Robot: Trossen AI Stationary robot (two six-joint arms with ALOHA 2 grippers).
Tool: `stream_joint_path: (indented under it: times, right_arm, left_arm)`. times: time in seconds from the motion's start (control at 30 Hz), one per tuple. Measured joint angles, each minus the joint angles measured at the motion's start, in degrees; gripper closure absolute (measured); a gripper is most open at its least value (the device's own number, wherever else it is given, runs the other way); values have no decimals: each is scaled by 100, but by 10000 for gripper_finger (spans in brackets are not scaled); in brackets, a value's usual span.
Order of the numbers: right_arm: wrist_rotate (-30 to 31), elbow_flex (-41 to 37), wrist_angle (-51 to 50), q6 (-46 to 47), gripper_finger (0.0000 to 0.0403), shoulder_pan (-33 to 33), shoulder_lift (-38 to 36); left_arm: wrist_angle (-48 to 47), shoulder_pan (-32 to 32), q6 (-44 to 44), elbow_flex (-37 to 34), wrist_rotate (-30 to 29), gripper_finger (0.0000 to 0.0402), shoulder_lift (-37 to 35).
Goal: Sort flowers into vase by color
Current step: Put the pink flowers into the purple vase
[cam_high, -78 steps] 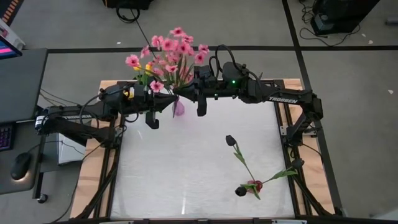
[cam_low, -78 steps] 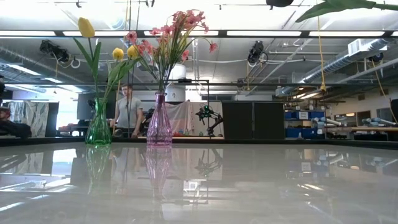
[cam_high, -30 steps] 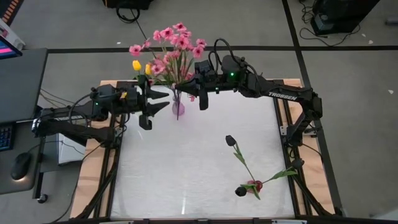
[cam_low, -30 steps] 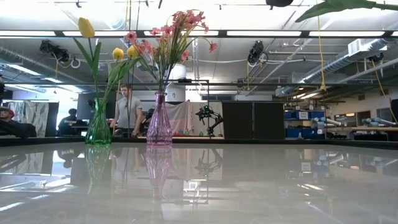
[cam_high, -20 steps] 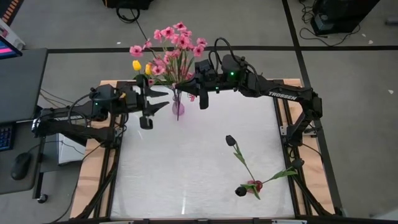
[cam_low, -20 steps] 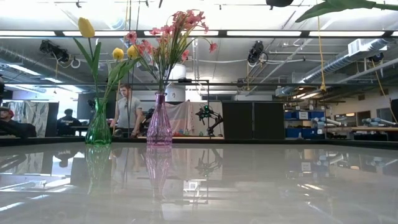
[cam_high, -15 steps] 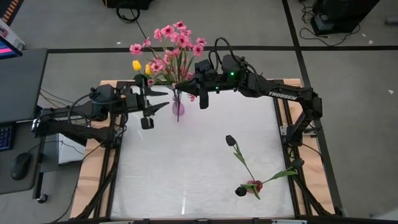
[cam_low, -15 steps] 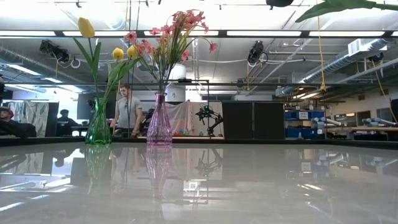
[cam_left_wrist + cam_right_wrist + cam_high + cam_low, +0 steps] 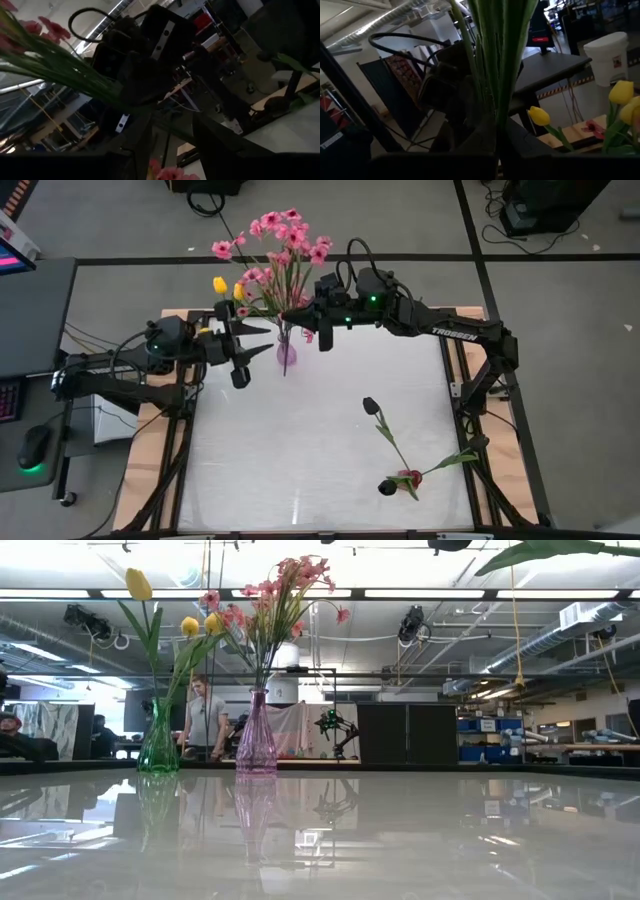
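— While both arms reach in over the far edge of the tabletop (image 9: 320, 470), where do you have the right tool (image 9: 287, 318)?

— I have it above the purple vase (image 9: 286, 352), fingers clamped together on the green stems of the pink flowers (image 9: 278, 242), whose stems hang free above that vase.

— And the left tool (image 9: 250, 342)?

— It sits just beside the same vase, fingers apart, gripping nothing that I can see. Yellow tulips (image 9: 139, 584) stand in the green vase (image 9: 158, 740). Three black tulips stand in a red vase on the near right of the tabletop.
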Motion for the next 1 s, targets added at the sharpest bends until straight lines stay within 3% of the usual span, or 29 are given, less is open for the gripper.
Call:
stream_joint_path:
  times: [0.13, 0.63, 0.8, 1.0]
  right_arm:
    - [54, 0, 12, -126, 392, 28, 0]
    - [238, 0, 134, -2550, 392, 510, 0]
    - [731, 0, 101, -3540, 392, 708, 0]
    - [1162, 0, 94, -3834, 392, 772, 0]
  left_arm:
    - [34, -2, -268, 0, -69, 255, 66]
    - [104, -7, -1164, -2, -71, 255, 247]
    - [106, -7, -1523, -2, -71, 255, 247]
    - [287, -7, -1903, -2, -71, 255, 247]
